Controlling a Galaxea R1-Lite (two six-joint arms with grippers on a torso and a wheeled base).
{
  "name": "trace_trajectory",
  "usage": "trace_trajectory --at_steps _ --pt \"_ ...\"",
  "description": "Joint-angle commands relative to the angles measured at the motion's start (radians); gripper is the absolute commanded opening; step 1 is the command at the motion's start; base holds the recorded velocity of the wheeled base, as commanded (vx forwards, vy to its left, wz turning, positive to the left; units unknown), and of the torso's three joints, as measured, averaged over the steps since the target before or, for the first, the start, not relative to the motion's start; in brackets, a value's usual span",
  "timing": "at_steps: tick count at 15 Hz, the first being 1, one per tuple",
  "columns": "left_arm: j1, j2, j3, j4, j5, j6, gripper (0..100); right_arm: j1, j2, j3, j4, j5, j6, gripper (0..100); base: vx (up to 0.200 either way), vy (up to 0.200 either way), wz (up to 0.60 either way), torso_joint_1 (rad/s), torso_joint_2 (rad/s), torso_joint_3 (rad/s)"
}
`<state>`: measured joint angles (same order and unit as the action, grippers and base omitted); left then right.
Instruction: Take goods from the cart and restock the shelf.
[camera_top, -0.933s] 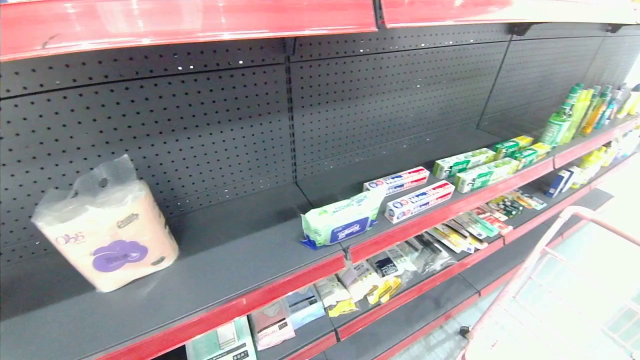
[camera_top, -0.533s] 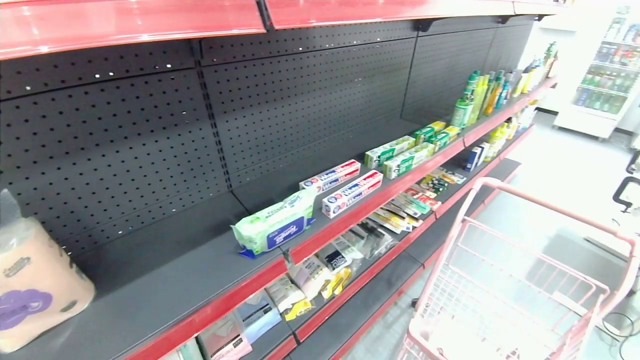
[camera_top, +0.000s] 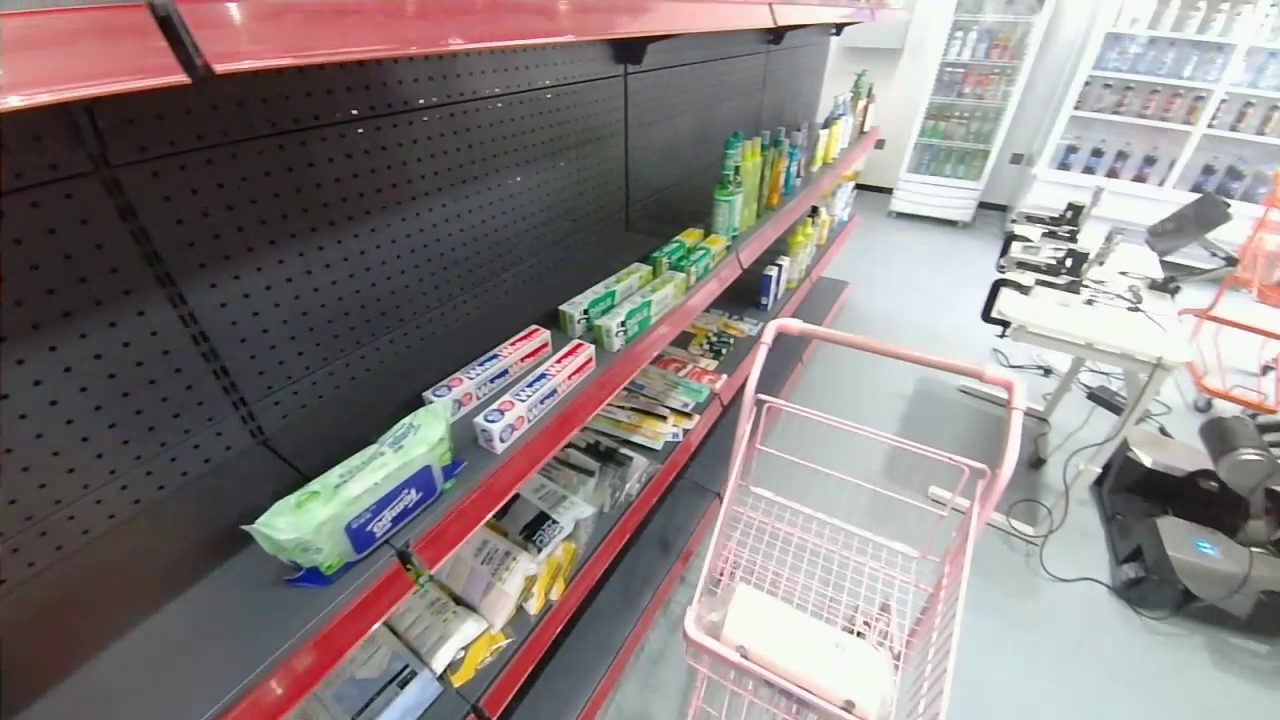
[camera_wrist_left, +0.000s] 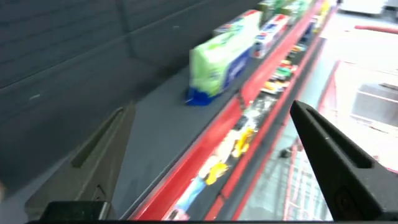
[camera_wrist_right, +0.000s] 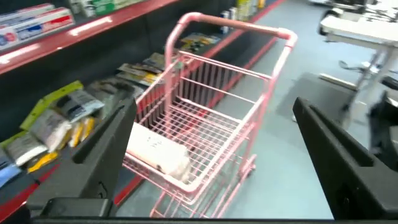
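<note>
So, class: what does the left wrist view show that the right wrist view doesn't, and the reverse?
Left wrist, not right: the green wipes pack lying on the shelf board. Right wrist, not left: the pale pack lying in the pink cart, and a white table. Both: that cart, the toothpaste boxes and the red shelf edge.

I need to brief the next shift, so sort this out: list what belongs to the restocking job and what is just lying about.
Job: pink cart, pale pack lying in it, grey shelf, left gripper and right gripper, both open.
Lying about: wipes pack, toothpaste boxes and bottles, already shelved; white table; drinks fridge.
</note>
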<state>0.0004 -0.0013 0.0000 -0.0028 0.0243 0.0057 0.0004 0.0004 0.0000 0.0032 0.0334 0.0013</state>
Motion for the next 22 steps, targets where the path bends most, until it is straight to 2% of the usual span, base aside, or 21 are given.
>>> trace_trajectory --at_steps 1,6,13,15,16,17,18,19,20,22 --pt "0.0 0.001 0.0 0.0 0.0 0.0 100 0.0 0.001 0.0 0.0 0.0 0.0 100 0.0 0.0 -0.6 0.002 0.0 0.002" --pt "0.0 0.001 0.0 0.0 0.0 0.0 100 0.001 0.001 0.0 0.0 0.0 -0.001 100 0.0 0.0 -0.6 0.001 0.0 0.005" --pt "0.0 0.001 0.0 0.0 0.0 0.0 100 0.0 0.0 -0.002 0.0 -0.003 -0.006 100 0.0 0.0 0.0 0.0 0.0 0.0" --pt "0.0 0.001 0.0 0.0 0.002 -0.001 100 -0.002 0.0 -0.017 -0.002 -0.04 -0.004 100 0.0 0.0 0.0 0.0 0.0 0.0" --pt "0.0 0.001 0.0 0.0 0.002 -0.003 100 0.006 0.181 -0.213 0.014 -0.056 0.025 100 0.0 0.0 0.0 0.0 0.0 0.0" --pt "0.0 0.001 0.0 0.0 0.002 -0.003 100 0.003 0.443 -0.436 -0.002 -0.076 0.166 100 0.0 0.0 0.0 0.0 0.0 0.0" --pt "0.0 0.001 0.0 0.0 0.002 -0.003 100 0.003 0.54 -0.531 -0.002 -0.079 0.226 100 0.0 0.0 0.0 0.0 0.0 0.0" --pt "0.0 0.001 0.0 0.0 0.002 -0.003 100 0.006 0.737 -0.683 0.014 -0.076 0.223 100 0.0 0.0 0.0 0.0 0.0 0.0" --pt "0.0 0.001 0.0 0.0 0.002 -0.003 100 0.001 0.813 -0.669 0.014 -0.076 0.121 100 0.0 0.0 0.0 0.0 0.0 0.0" --pt "0.0 0.001 0.0 0.0 0.002 -0.003 100 0.013 0.934 -0.607 0.012 -0.024 0.049 100 0.0 0.0 0.0 0.0 0.0 0.0"
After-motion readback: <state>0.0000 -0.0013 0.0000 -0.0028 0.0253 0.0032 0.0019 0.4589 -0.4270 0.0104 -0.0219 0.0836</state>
